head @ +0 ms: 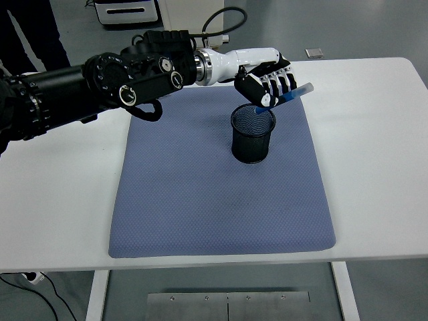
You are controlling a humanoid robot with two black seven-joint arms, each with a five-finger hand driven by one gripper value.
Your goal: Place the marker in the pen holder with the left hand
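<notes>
1. Marker (294, 94): blue barrel with a pale cap end, held in the air above the far rim of the pen holder. Its long axis is tilted, the pale end pointing up and away to the right, the blue end pointing down and left toward the holder's mouth. Not yet inside; the low tip appears to sit at or just over the rim, though contact cannot be told.

2. Pen holder (253, 136): black mesh cup, upright, open mouth upward, standing on the far right part of the mat. It lies directly below and slightly nearer than the marker, so the coming move looks to be a matter of steepening the marker and lowering it into the mouth.

3. Left robot hand (267, 81): white and black fingers curled around the marker's middle, knuckles upward, gripping it firmly. It hangs just above the holder's far edge, touching nothing else visible. This is the only hand near the holder.

4. Right robot hand: not in view.

5. Mat (200, 200): blue-grey cloth pad, flat, carrying only the holder.

6. Counter (374, 134): white top beneath the mat.

7. Risk, as judged: at this slant, the tip could catch the mesh rim and tip the cup.
</notes>
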